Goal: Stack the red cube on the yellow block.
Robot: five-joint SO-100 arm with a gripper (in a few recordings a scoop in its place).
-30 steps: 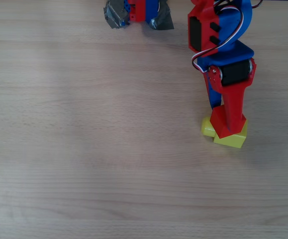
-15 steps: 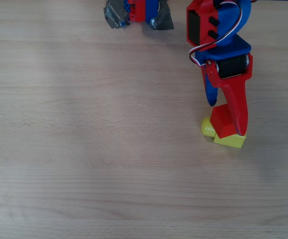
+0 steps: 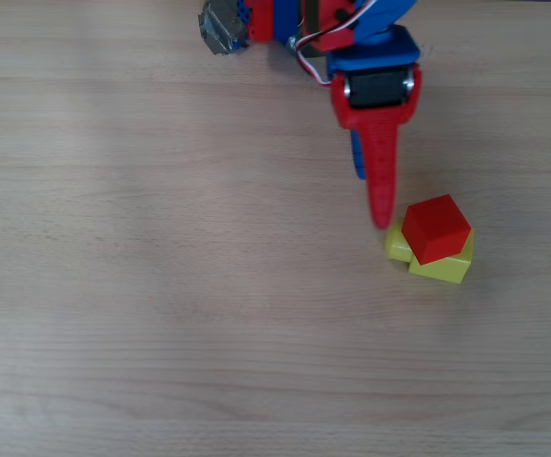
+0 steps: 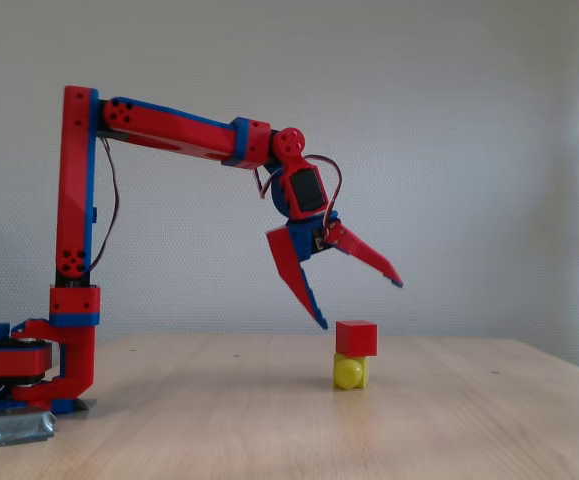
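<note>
Red cube (image 3: 436, 228) atop yellow block (image 3: 443, 266)

Bright, even light; soft shadows (faint); frames sharp.

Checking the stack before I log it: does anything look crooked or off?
Slightly. The red cube sits on the yellow block but is twisted relative to it and offset, leaving one yellow edge uncovered. The gripper hangs open, clear of both.

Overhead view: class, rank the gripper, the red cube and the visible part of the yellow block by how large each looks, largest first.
1. The gripper, open, clearly largest, though it hangs nearer the camera.
2. The red cube.
3. The yellow block: the cube on top covers most of it, so its true size stays unsure.
</note>
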